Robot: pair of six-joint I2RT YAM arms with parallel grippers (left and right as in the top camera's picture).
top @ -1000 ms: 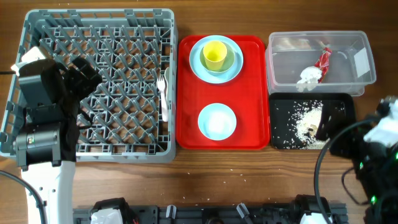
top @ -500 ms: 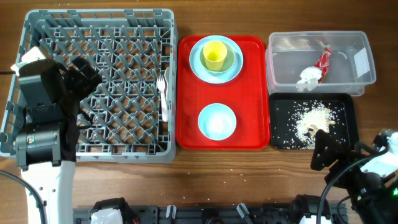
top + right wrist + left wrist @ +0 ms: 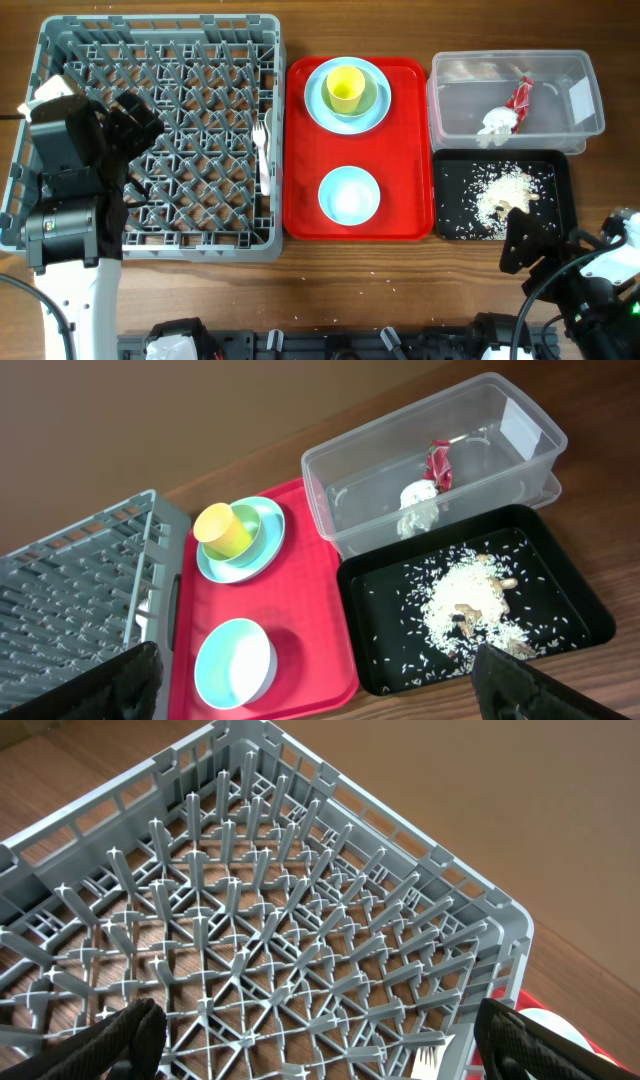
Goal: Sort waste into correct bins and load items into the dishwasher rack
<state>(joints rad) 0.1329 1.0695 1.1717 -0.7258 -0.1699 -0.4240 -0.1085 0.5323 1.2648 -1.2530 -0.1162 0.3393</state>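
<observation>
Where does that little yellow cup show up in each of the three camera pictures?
Overhead: yellow cup upper middle, on the red tray.
Left wrist: not in view.
Right wrist: cup left of centre, same tray.
Shared landmark: the grey dishwasher rack, beside the tray.

Right gripper [image 3: 527,242] now above black tray [image 3: 556,198]

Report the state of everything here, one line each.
dishwasher rack, holds white cutlery by its right wall
plate, on red tray, carrying yellow cup
bowl, upright, empty, on red tray
clear tub, open-topped, holds napkin and wrapper
black tray, strewn with rice scraps
left gripper, open, empty
right gripper, open, empty
</observation>
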